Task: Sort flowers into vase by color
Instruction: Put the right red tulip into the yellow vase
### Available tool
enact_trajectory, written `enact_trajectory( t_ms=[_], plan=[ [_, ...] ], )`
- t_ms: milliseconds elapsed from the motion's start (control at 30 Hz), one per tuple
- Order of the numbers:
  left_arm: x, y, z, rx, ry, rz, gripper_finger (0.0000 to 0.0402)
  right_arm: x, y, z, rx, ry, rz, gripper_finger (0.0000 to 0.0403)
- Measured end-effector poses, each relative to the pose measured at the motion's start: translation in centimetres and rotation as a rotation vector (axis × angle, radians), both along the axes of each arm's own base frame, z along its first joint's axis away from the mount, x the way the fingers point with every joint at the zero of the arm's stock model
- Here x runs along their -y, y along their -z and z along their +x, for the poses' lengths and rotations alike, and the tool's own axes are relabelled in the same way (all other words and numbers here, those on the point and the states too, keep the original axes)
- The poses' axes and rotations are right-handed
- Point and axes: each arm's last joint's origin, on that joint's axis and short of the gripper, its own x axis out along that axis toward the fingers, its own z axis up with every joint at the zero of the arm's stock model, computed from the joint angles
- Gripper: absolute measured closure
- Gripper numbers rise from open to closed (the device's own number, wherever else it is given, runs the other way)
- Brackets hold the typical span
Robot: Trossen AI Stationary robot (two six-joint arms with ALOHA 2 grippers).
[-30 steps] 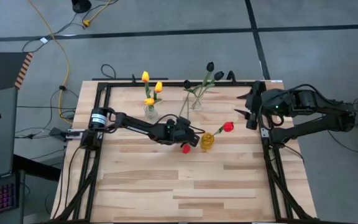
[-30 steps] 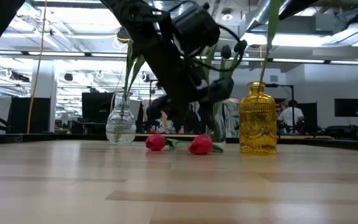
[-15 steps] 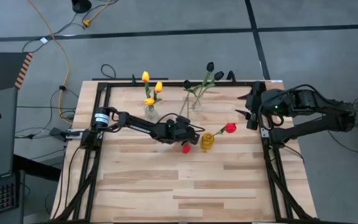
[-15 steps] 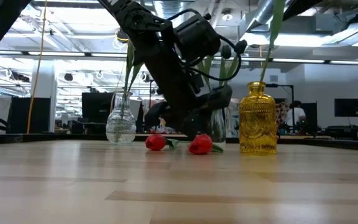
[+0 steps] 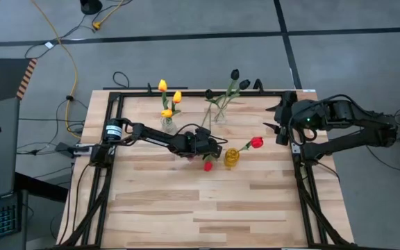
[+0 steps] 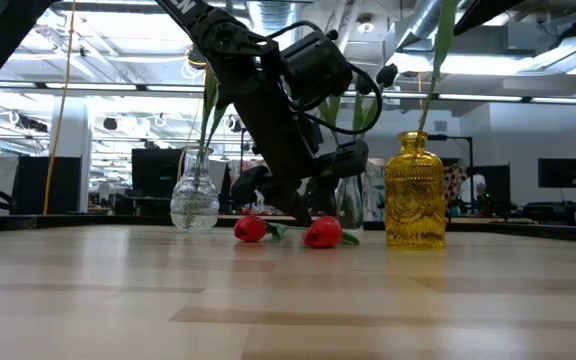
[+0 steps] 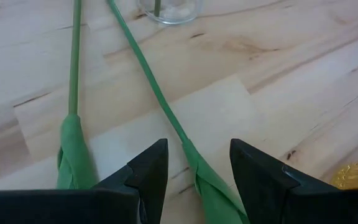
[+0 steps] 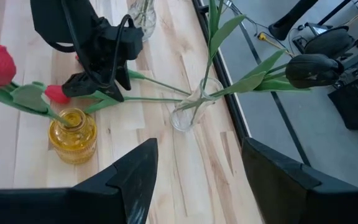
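High view: 3 yellow tulips (image 5: 167,98), 3 vases (image 5: 232,157).

You see a pale wood table (image 5: 186,201) with light and darker planks, framed in black. The left gripper (image 7: 194,171) has black fingers; between them runs one green stem (image 7: 151,87), and a second green stem (image 7: 74,62) lies just beside it. Two red tulip heads (image 6: 286,231) lie under that gripper, and next to it stands an amber-yellow patterned glass vase (image 5: 232,157) holding a red tulip (image 5: 255,142). Beyond it, a clear vase (image 5: 167,124) carries yellow tulips (image 5: 167,97), another clear vase (image 8: 188,115) near-black ones (image 5: 236,78). The right gripper (image 8: 194,180) is black too.
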Motion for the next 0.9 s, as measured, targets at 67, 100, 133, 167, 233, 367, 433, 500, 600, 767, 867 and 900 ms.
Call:
enact_trajectory(
  t_ms=[67,100,133,167,233,367,433,500,600,767,867,900],
  plan=[
    [-0.1,0.0,0.0,0.003,-0.005,-0.011,0.0242,0.0,0.0,0.0,0.000,0.000,0.000,0.0143],
    [-0.1,0.0,0.0,0.002,-0.008,-0.014,0.0242,0.0,0.0,0.0,0.000,0.000,0.000,0.0143],
    [-0.1,0.0,0.0,0.003,-0.010,-0.015,0.0242,0.0,0.0,0.0,0.000,0.000,0.000,0.0143],
    [-0.1,0.0,0.0,0.003,-0.010,-0.015,0.0242,0.0,0.0,0.0,0.000,0.000,0.000,0.0143],
    [-0.1,0.1,0.0,0.002,-0.005,-0.022,0.0242,0.0,0.0,0.0,0.000,0.000,0.000,0.0143],
    [-0.1,0.5,0.1,0.006,-0.006,-0.039,0.0242,0.0,0.0,0.0,0.000,0.000,0.000,0.0143],
    [0.0,1.0,0.0,-0.010,-0.001,-0.055,0.0242,0.0,0.0,0.0,0.000,0.000,0.000,0.0143],
    [-0.1,1.6,0.2,-0.009,-0.005,-0.062,0.0242,0.0,0.0,0.0,0.001,0.000,0.000,0.0143],
    [-0.1,1.7,0.2,-0.005,-0.012,-0.075,0.0242,0.0,0.0,0.0,0.000,0.000,0.000,0.0143],
    [-0.1,1.6,0.1,-0.020,-0.007,-0.071,0.0254,0.0,0.0,0.0,0.000,0.000,-0.001,0.0143],
    [0.0,1.5,0.2,-0.034,0.011,-0.073,0.0280,0.0,0.0,0.0,0.000,0.001,-0.001,0.0143],
    [0.0,1.5,0.2,-0.039,0.017,-0.068,0.0291,0.0,0.0,0.0,0.000,0.001,-0.001,0.0143]
  ],
)
